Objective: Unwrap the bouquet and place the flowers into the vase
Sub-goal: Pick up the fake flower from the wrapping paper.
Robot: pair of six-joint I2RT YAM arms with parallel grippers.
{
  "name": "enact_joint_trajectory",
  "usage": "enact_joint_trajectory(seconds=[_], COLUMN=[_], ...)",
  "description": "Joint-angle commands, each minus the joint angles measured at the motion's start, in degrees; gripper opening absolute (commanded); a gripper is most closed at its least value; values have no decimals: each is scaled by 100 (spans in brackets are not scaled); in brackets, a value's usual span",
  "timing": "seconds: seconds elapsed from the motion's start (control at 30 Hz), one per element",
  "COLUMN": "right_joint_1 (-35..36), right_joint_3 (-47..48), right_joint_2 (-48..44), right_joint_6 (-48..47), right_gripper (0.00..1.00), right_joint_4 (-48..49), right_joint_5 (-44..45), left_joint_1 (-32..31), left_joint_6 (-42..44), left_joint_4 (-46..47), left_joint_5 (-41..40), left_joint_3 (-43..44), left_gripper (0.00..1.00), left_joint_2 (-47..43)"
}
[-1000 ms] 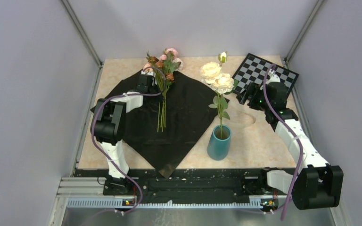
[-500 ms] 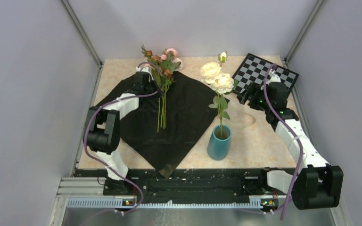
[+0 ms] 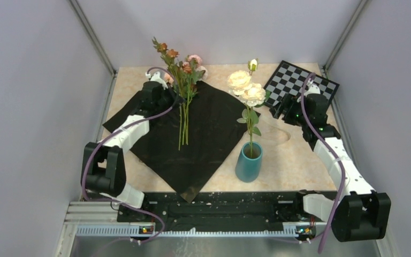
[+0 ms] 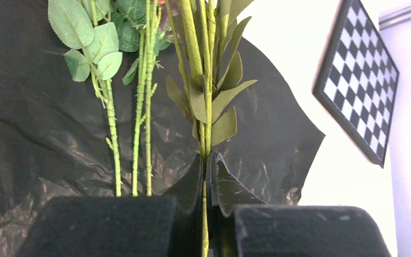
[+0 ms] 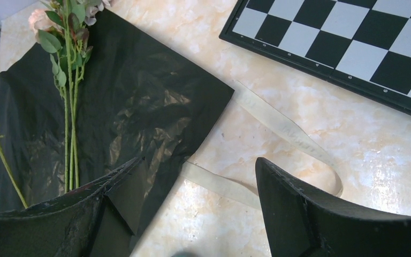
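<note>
Left wrist view shows left claw (image 4: 207,160) pinching green stem (image 4: 205,120) — right claw (image 5: 198,171) spread wide over ribbon (image 5: 283,126).

left end effector (image 4: 207,160) clamped, right end effector (image 5: 199,160) spread

The table (image 3: 291,158) is being lit brightly and evenly from above, and only soft, faint shadows are being cast. Glare is being thrown off the crinkled black paper (image 5: 160,107). In the left wrist view the table is being washed out to white and the near fingers (image 4: 190,184) are being blurred
</note>
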Motion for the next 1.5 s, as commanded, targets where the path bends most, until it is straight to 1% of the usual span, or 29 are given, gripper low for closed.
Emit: enact_joint_trajectory(seconds=[0.0,0.17,0.3,0.53,0.7,0.77,0.9,1.03,1.1,1.17,1.27,1.33,1.4,1.47], right_joint_1=[-67,-67,-69,-62,-68,-69,-63,-4,147,385,983,1553,1928,2149], right_joint_3=[284,699,1088,1929,2228,2250,2197,2212,2336,2528,2962,3284,3506,3642], right_joint_2=[-350,-679,-962,-1242,-1664,-1786,-1752,-1590,-1443,-1262,-904,-693,-533,-346], right_joint_6=[8,7,-4,33,289,497,1200,1780,1881,1747,1266,911,658,613], right_gripper=[75,77,81,85,88,90,90,90,89,88,84,83,83,83], right_joint_4=[18,-241,-364,-206,372,790,1814,2546,2671,2463,1876,1526,1336,1295], right_joint_5=[-52,-145,-288,-1058,-1930,-2530,-3876,-4408,-4503,-4493,-4372,-4156,-3987,-3920], left_joint_1=[-8,-12,-8,-23,-70,-138,-382,-761,-999,-1227,-1546,-1784,-1981,-2165], left_joint_6=[52,200,289,446,411,429,421,409,432,438,408,395,394,429], left_joint_4=[490,543,665,775,891,850,845,895,963,1088,1312,1434,1554,1653], left_joint_5=[262,524,904,1541,1914,2046,2211,2333,2320,2298,2243,2219,2202,2177], left_joint_3=[-135,-340,-532,-704,-956,-993,-993,-792,-681,-588,-503,-432,-362,-272], left_gripper=[0,0,0,0,0,0,0,0,0,0,0,0,0,0], left_joint_2=[-654,-1241,-1734,-2658,-3302,-3533,-3867,-3983,-3985,-3976,-3946,-3919,-3899,-3860])
